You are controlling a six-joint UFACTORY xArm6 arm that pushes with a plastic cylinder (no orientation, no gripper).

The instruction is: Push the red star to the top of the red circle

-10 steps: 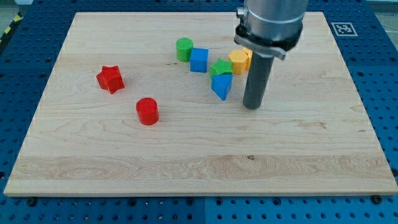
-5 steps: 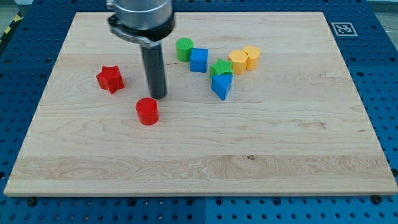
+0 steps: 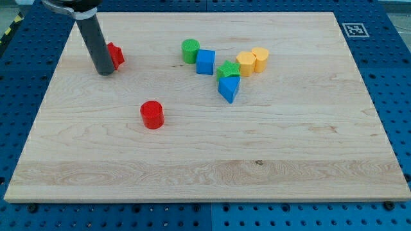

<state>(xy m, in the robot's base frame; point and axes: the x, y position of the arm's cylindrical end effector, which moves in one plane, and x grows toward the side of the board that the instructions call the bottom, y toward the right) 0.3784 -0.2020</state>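
Observation:
The red star (image 3: 116, 56) lies near the board's upper left, partly hidden behind the dark rod. My tip (image 3: 104, 71) rests on the board at the star's left side, touching or nearly touching it. The red circle (image 3: 152, 114) stands below and to the right of the star, well apart from it and from my tip.
A cluster sits at the upper middle: green circle (image 3: 190, 50), blue cube (image 3: 205, 61), green block (image 3: 228, 69), blue block (image 3: 228, 88), and two yellow blocks (image 3: 246, 64) (image 3: 260, 58). The wooden board (image 3: 205, 173) has a marker tag (image 3: 353, 29) at its top right corner.
My tip swept from the right, beside the block cluster, across to the far left. The red star now lies higher and slightly left of where it was. The red circle has not moved.

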